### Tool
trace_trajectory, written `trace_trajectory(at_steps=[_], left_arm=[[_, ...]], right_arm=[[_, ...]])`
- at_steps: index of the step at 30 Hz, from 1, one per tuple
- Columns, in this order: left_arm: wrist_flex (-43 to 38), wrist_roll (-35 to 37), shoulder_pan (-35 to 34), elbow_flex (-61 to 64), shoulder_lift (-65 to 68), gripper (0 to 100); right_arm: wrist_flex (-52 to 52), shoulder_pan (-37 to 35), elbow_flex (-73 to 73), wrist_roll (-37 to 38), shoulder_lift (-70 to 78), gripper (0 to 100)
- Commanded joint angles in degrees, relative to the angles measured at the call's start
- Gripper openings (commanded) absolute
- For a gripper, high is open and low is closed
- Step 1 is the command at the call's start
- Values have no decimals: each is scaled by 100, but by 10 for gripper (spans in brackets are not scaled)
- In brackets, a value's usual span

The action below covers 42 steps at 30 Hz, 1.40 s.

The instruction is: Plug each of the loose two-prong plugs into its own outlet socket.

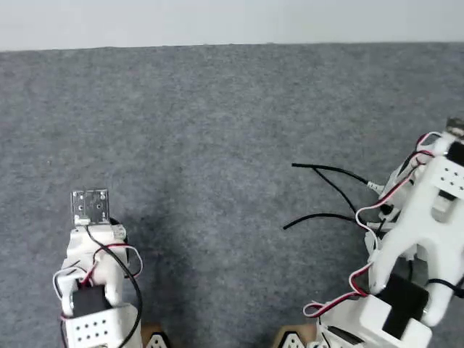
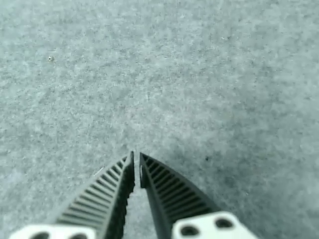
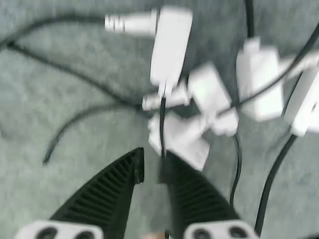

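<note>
In the right wrist view a heap of white plugs [image 3: 185, 138] and socket blocks [image 3: 170, 44] lies tangled with thin black cables [image 3: 84, 117] on the grey carpet. My right gripper [image 3: 151, 162] hovers just above the heap, open by a narrow gap, with one black cable [image 3: 162, 122] running down to its tips. In the high view the heap is mostly hidden under the right arm [image 1: 417, 239]; a white plug end [image 1: 375, 187] and black cables [image 1: 326, 171] stick out to its left. My left gripper [image 2: 135, 158] is shut, holds nothing and sits over bare carpet at the lower left [image 1: 89, 206].
Grey carpet [image 1: 217, 130] covers the table up to a pale wall at the back. Red, white and black arm wiring [image 1: 395, 190] loops beside the right arm. The wide middle stretch between the arms holds only the loose cable ends [image 1: 290, 225].
</note>
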Motion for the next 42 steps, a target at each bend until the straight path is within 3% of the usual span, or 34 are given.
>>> trace_trajectory(at_steps=[1, 3, 13, 18, 21, 33, 42], left_arm=[[905, -62, 44, 22, -1213, 13], [1398, -70, 53, -57, -1433, 13], [1442, -70, 422, 136, -1301, 13], [1503, -70, 413, 136, -1301, 13], [1934, -70, 413, 136, -1301, 13], [2040, -62, 387, 136, -1301, 13], [2040, -62, 378, 136, -1301, 13]], right_arm=[[418, -189, -114, -114, -215, 12], [268, -215, 343, -114, -585, 8], [-1895, -760, 4703, 571, -4075, 9], [-2097, -1279, 6110, 589, -5508, 9], [-2141, -1833, 6892, 580, -6290, 9], [-1684, -2026, 8870, 571, -10062, 9], [-1833, -2035, 8862, 580, -9771, 9]])
